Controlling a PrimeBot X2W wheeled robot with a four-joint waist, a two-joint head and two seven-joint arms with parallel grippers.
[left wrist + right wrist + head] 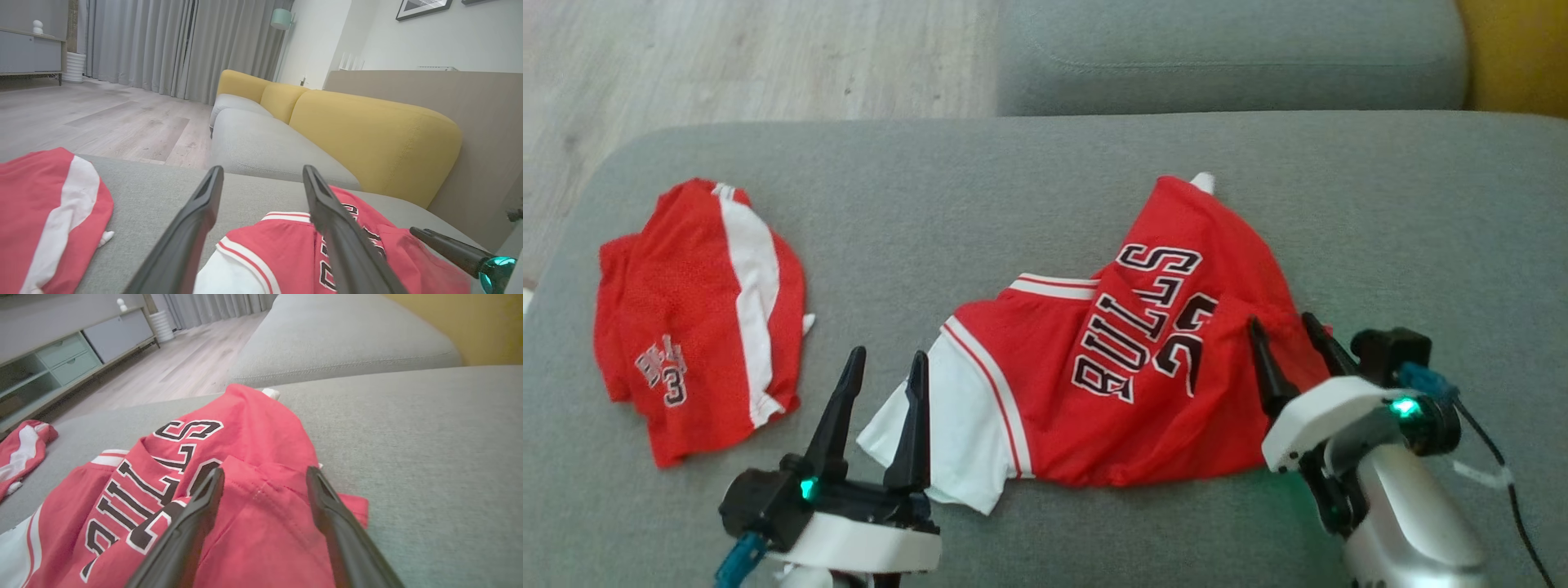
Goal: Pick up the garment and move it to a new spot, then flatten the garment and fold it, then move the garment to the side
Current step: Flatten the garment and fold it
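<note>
Closest to us are our two tools, low in the head view. Our left tool (888, 354) has its dark fingers spread wide and grips nothing. Its inner finger crosses the white panel at the near left corner of the jersey (1062, 408), though we cannot tell whether it touches the cloth. Our right tool (1281, 319) is spread just as wide, its fingers standing over the red edge at the jersey's right end (in the right wrist view a stitched fold of red cloth lies between the two fingers, unpinched). The jersey lies rumpled in the middle of the grey cushion (1013, 188), its BULLS lettering turned sideways and a small white scrap poking out at its far tip. Well apart to the left, on the same cushion, lies a second red garment (686, 310) with a broad white stripe and the number 3. Beyond the cushion we see a pale wooden floor (727, 57) and another grey sofa seat (1225, 49) with a yellow backrest (367, 134).
</note>
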